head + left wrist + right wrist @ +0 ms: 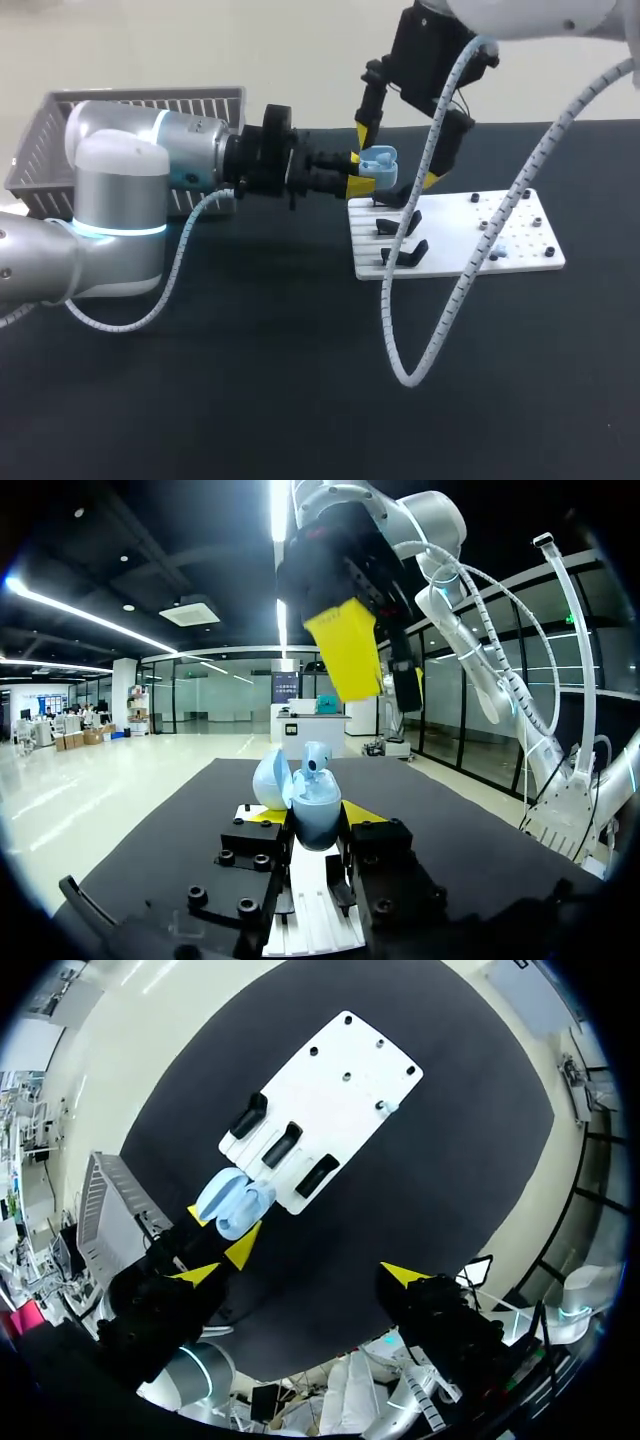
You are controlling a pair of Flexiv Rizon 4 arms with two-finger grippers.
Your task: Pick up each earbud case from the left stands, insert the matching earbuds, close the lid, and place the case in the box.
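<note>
Bright, even light from overhead, with soft shadows.
The black table [250, 400] soaks it up; the left arm [120, 190] shines palely, and the right arm [530, 15] glares nearly white.

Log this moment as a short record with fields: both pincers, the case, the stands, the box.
Left pincer: shut on light blue earbud case, held beside the board's edge.
Case lid: open, an earbud shows inside.
Right pincer: open, empty, above the case.
White flat board: three black stands, none bearing a case.
Grey slatted plastic basket: behind left arm, contents hidden.
</note>
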